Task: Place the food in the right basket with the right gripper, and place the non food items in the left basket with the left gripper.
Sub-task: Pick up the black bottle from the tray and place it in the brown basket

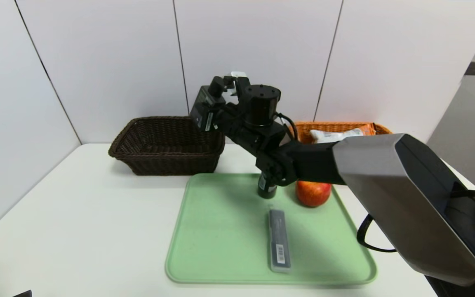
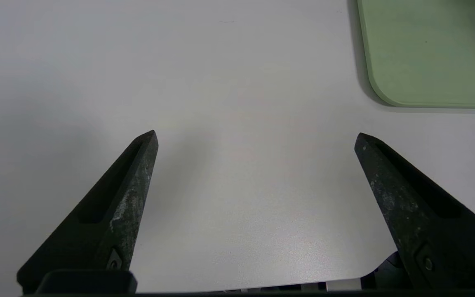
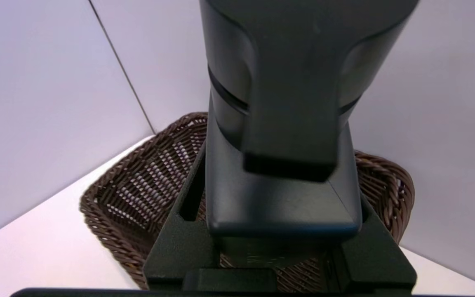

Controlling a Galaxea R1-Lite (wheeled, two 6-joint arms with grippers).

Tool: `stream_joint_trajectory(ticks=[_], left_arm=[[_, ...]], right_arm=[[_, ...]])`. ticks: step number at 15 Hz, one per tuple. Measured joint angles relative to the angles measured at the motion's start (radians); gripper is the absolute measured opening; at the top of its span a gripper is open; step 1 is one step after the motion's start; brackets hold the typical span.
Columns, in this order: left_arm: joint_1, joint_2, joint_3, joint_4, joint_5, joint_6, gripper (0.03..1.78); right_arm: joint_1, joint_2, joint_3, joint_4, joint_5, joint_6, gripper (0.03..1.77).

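Black square pump bottle is gripped in the right gripper's fingers, over the dark brown wicker basket's right end. In front of that basket, rightward: green tray with grey case, plus red apple and dark tube partly blocked by the right arm. Left gripper's parked wide open, nearer than the basket

black bottle above dark basket

Small bottle and apple partly hidden behind right arm; snack packet's lower part covered.
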Motion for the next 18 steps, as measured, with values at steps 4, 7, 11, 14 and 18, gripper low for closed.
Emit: stream_joint_trajectory(ticks=[4,7,11,14,18], left_arm=[[0.0,0.0,0.005,0.0,-0.001,0.01,1.69],[0.0,0.0,0.006,0.0,-0.001,0.01,1.69],[0.0,0.001,0.006,-0.001,-0.002,0.011,1.69],[0.0,0.001,0.006,0.0,-0.002,0.01,1.69],[0.0,0.001,0.007,-0.001,-0.003,0.011,1.69]], right_arm=[[0.0,0.037,-0.001,-0.009,-0.008,-0.002,0.62],[-0.001,0.053,-0.001,-0.009,-0.009,-0.004,0.62],[0.003,0.065,-0.001,-0.007,-0.008,-0.007,0.62],[0.003,0.067,-0.001,-0.01,-0.005,-0.009,0.7],[0.005,0.062,-0.001,-0.009,-0.006,-0.009,1.11]])
